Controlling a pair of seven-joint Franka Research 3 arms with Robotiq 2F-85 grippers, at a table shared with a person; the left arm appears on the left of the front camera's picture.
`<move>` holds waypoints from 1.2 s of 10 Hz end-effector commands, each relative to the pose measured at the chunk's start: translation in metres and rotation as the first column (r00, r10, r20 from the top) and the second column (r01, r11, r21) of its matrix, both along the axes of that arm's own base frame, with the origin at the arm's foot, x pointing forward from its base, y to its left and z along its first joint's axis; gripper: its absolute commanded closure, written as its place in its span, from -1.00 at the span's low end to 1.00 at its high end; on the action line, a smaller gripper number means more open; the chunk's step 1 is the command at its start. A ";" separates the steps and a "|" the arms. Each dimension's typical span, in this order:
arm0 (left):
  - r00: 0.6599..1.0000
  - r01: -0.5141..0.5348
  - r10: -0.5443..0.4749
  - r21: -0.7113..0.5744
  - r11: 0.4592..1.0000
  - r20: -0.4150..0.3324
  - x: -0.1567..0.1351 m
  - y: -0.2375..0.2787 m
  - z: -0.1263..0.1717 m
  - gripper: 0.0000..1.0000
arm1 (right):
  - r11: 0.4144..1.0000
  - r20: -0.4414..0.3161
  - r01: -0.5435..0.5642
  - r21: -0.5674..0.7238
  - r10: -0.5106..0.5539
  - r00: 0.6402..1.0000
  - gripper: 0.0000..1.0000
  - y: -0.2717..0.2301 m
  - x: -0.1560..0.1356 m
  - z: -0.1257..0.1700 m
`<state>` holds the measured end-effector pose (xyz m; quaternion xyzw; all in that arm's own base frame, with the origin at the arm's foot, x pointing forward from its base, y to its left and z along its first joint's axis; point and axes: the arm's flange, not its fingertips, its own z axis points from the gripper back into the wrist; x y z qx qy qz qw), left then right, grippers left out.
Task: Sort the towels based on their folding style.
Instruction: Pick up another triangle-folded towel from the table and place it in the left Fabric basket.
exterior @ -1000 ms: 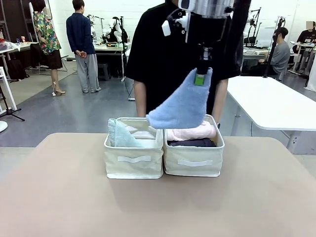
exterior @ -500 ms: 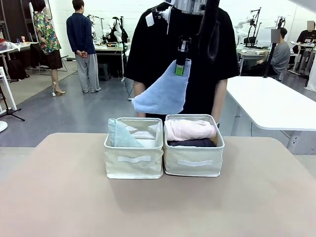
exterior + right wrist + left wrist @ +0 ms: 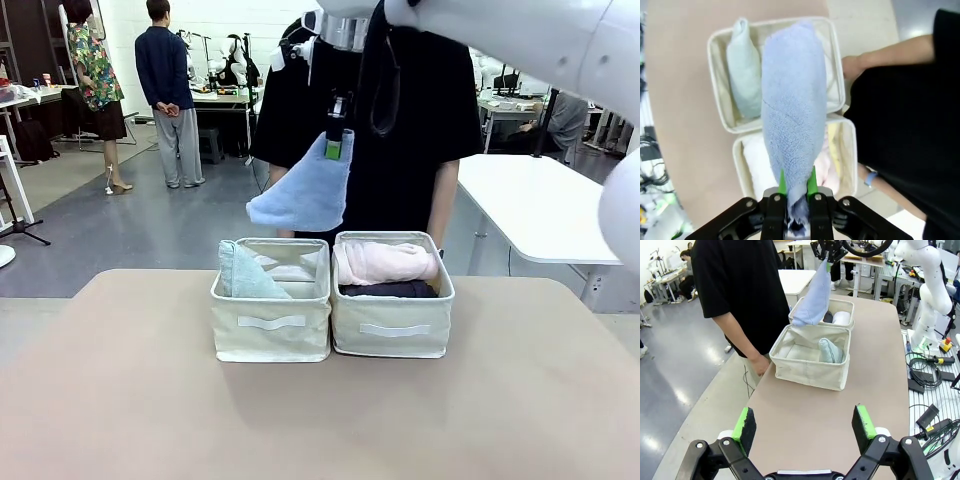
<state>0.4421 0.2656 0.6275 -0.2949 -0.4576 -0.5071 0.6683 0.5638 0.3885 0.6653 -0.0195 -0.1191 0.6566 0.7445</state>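
Over the smooth tan table (image 3: 120, 400), right gripper (image 3: 337, 150) pinches fluffy blue cone towel (image 3: 300, 195).

Two cream baskets (image 3: 270, 335) (image 3: 392, 338) stand touching side by side on the tan table (image 3: 320, 420), a person in a black top (image 3: 400, 130) just behind them, a white table (image 3: 550, 215) beyond.

Glossy white right arm (image 3: 520, 35) trailing a black cable; black left gripper (image 3: 807, 427) with 2 green pads, visible screws.
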 end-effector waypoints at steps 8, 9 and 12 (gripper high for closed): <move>1.000 -0.006 0.006 -0.005 1.000 -0.012 -0.001 0.000 0.003 -1.00 | 0.999 -0.031 0.031 0.008 -0.031 0.999 0.69 0.011 0.017 -0.025; 1.000 -0.006 0.006 -0.005 1.000 -0.012 -0.001 0.000 0.003 -1.00 | 0.999 -0.031 0.031 0.008 -0.031 0.999 0.69 0.011 0.017 -0.025; 1.000 -0.006 0.006 -0.005 1.000 -0.012 -0.001 0.000 0.003 -1.00 | 0.999 -0.091 -0.011 0.035 0.014 0.996 0.69 0.010 0.020 -0.043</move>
